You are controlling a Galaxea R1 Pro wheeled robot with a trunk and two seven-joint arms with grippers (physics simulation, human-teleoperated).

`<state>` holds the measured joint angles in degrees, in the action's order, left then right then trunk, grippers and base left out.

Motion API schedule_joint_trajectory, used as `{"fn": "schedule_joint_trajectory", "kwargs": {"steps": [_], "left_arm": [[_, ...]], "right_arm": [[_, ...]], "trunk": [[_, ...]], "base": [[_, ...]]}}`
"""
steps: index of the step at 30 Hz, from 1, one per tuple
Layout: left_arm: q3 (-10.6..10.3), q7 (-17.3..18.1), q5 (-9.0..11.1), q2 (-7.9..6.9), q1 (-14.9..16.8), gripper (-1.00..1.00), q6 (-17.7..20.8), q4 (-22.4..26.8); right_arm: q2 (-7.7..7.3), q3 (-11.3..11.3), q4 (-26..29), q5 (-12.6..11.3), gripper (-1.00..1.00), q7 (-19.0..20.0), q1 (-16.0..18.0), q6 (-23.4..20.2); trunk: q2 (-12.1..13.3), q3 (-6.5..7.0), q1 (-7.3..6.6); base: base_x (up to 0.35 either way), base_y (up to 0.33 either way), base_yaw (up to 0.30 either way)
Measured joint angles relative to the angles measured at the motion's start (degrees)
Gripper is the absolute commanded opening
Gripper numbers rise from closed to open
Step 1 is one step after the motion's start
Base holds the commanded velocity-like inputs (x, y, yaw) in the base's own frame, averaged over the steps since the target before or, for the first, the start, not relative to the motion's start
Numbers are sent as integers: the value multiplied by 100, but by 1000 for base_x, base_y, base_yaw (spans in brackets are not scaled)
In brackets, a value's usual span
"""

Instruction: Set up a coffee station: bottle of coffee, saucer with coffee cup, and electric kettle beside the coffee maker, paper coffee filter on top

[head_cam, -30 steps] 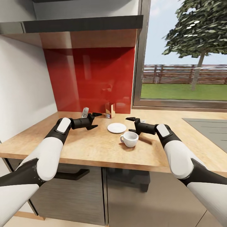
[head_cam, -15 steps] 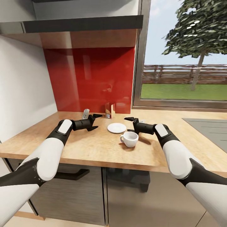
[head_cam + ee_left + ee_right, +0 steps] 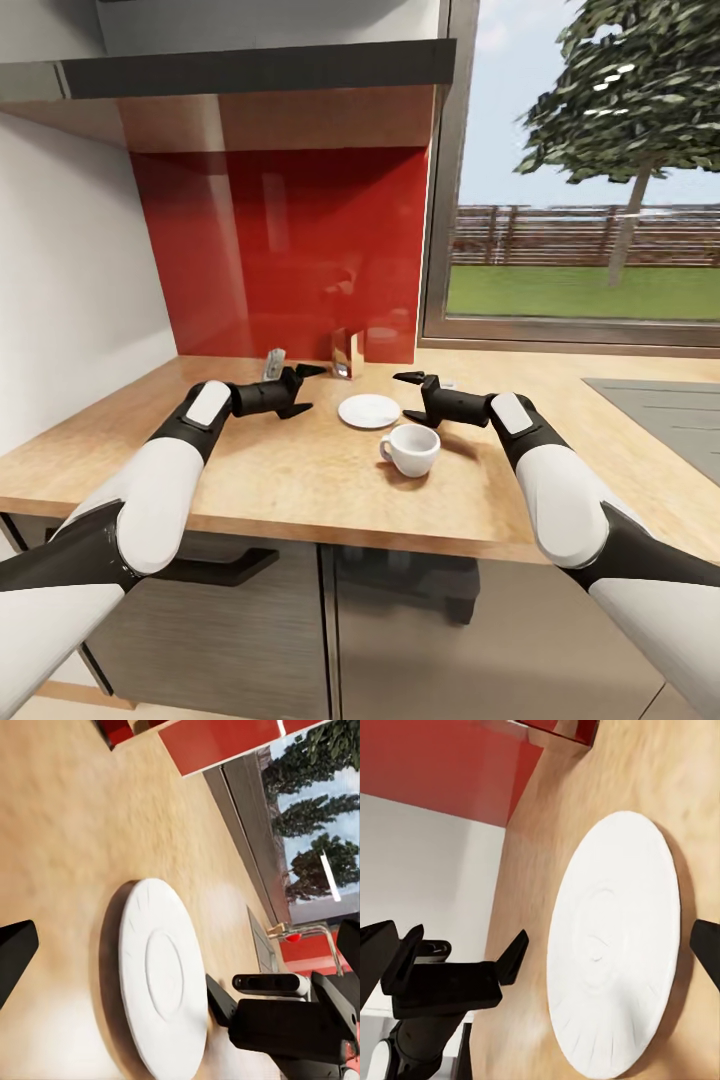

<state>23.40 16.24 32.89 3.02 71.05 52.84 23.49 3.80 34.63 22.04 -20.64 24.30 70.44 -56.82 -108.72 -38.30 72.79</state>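
A: Where do the saucer and cup sit?

B: The saucer (image 3: pixel 369 410) lies flat on the wooden table (image 3: pixel 250 470), out from the red backsplash (image 3: pixel 290 250). The coffee cup (image 3: pixel 411 450) stands upright on the table just in front of the saucer, toward the robot and a little to its right. It is beside the saucer, with its handle pointing to the robot's left.

A: And the two pincers?

B: The left pincer (image 3: pixel 305 388) hovers just left of the saucer, jaws spread and holding nothing. The right pincer (image 3: pixel 410 397) hovers just right of the saucer, behind the cup, also spread and empty. The two face each other across the saucer.

A: What do the wrist cameras give?

B: In the left wrist view the saucer (image 3: pixel 161 975) lies on the table with the right pincer (image 3: pixel 225 1009) beyond it. In the right wrist view the saucer (image 3: pixel 611 937) shows the same way, with the left pincer (image 3: pixel 461 971) past it, fingers apart.

A: Anything else on the table?

B: A small shiny object (image 3: pixel 342 356) stands at the backsplash, and a small grey item (image 3: pixel 272 361) leans near the left pincer; what either is cannot be told. A window (image 3: pixel 585 170) with a tree lies to the right.
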Motion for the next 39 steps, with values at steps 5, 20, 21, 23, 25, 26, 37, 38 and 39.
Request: {"fn": "schedule_joint_trajectory", "kwargs": {"steps": [5, 20, 21, 23, 25, 26, 37, 38, 39], "left_arm": [[3, 3, 2, 0, 0, 100, 0, -61], [5, 2, 3, -3, 0, 100, 1, -72], [4, 3, 3, -3, 0, 100, 1, -71], [3, 3, 3, -4, 0, 100, 1, -71], [5, 3, 3, -4, 0, 100, 1, -70], [8, 3, 3, -2, 0, 100, 1, -72], [11, 3, 3, 0, -1, 100, 1, -76], [11, 3, 3, 0, -1, 100, 1, -76], [11, 3, 3, 0, -1, 100, 1, -76]], "right_arm": [[2, -3, 4, -1, 100, -3, 0, 8], [127, 36, 25, -187, 100, -709, 4, 26], [129, 37, 27, -195, 100, -721, 4, 25], [140, 36, 36, -192, 100, -736, 4, 24], [152, 33, 39, -182, 100, -743, 6, 25], [163, 31, 38, -170, 100, -746, 8, 27], [236, 28, 27, -156, 100, -752, 12, 39], [238, 29, 25, -157, 100, -751, 12, 39], [240, 29, 24, -159, 100, -752, 12, 39]], "trunk": [[0, 0, 0], [-1, 1, 0], [-1, 1, 0], [-1, 1, 0], [-1, 1, 0], [-1, 1, 0], [0, 1, 0], [0, 1, 0], [0, 1, 0]], "base": [[5, -1, 0], [0, 0, 0], [0, 0, 0], [0, 0, 0], [0, 0, 0], [0, 0, 0], [0, 0, 0], [0, 0, 0], [0, 0, 0]]}}
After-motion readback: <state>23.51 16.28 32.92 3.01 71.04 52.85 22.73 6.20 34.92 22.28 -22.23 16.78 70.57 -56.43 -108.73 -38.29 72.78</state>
